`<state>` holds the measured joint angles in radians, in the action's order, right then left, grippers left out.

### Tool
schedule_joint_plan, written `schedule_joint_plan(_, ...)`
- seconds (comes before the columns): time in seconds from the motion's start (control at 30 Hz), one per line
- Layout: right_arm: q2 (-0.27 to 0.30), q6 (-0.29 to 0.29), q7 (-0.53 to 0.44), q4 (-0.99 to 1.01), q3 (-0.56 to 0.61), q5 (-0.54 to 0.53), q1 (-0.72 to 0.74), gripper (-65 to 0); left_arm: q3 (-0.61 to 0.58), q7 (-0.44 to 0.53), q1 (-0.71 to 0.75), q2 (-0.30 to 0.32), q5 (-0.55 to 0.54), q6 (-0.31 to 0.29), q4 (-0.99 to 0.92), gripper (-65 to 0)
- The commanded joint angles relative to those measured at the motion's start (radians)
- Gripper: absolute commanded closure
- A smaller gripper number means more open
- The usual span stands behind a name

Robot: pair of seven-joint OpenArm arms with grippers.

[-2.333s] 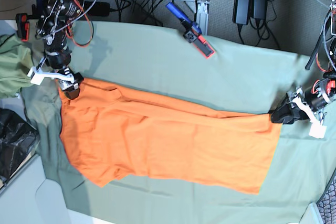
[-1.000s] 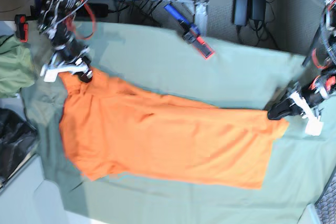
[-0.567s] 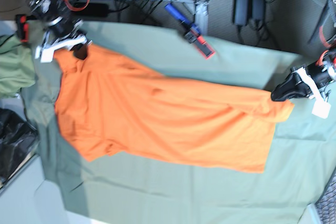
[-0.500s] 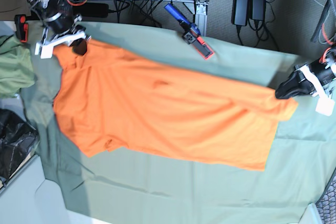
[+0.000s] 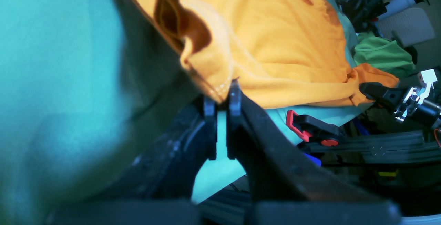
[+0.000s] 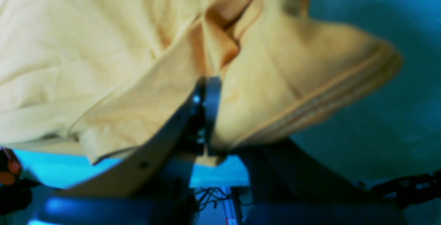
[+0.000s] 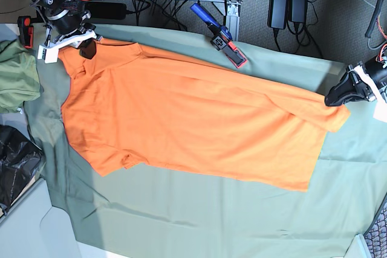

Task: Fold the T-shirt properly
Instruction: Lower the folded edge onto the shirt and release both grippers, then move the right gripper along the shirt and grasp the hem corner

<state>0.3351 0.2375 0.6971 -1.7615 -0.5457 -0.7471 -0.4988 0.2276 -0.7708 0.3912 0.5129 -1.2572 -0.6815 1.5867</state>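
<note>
The pale sage green cloth (image 7: 181,216) covers the whole work surface beneath me and is the biggest thing here. Spread across it lies the T-shirt (image 7: 187,125), bright orange, stretched long between my 2 arms, its near edge flat on the cloth and its far edge pulled taut toward the back of the table. 1 short sleeve pokes out at the lower left of the base view.

Off the cloth's left edge sits an olive-green bunched garment (image 7: 15,80), well apart from the shirt's body. Behind the table edge runs a tangle of cables and power bricks (image 7: 287,1).

My right gripper (image 7: 86,48) is at the far left corner in the base view, clamped tight on the shirt's corner there; in its wrist view the fabric bunches in folds around my closed fingers (image 6: 210,104), and a stitched hem curves off to the side. My left gripper (image 7: 338,96) is at the opposite end, pinched down on the hem corner, which is lifted a little off the cloth. From its wrist view my 2 fingertips (image 5: 234,95) press together with the orange hem caught between them.

Smallest, a blue and red clamp (image 7: 221,35) lies on the cloth's back edge, just beyond the shirt and not touching it.
</note>
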Motion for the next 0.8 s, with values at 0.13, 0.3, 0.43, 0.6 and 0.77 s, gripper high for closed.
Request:
schedule_joint_plan(0.13,0.016,0.111,-0.037,-0.016,-0.012,0.068,-0.015,-39.6,0.008,0.019,0.043,0.017,0.043,-0.017,0.016,-28.6)
schedule_joint_plan(0.3,0.017,0.110,-0.049,-0.017,-0.017,0.127,-0.014,-44.3,0.034,0.026,0.087,0.020,0.065,-0.017,0.016,-44.3)
schedule_joint_plan(0.43,0.017,0.109,-0.049,-0.017,-0.072,0.138,-0.014,-44.3,0.124,0.025,0.091,0.021,0.063,-0.017,0.018,-44.3)
schedule_joint_plan(0.6,0.042,0.108,-0.050,-0.017,-0.162,0.137,-0.011,-44.3,0.166,0.027,0.088,0.060,0.032,-0.017,0.058,-44.3)
schedule_joint_plan(0.77,0.123,0.107,-0.113,-0.017,-0.198,0.150,0.064,-44.3,0.166,0.033,0.079,0.080,0.034,-0.017,0.154,-44.3)
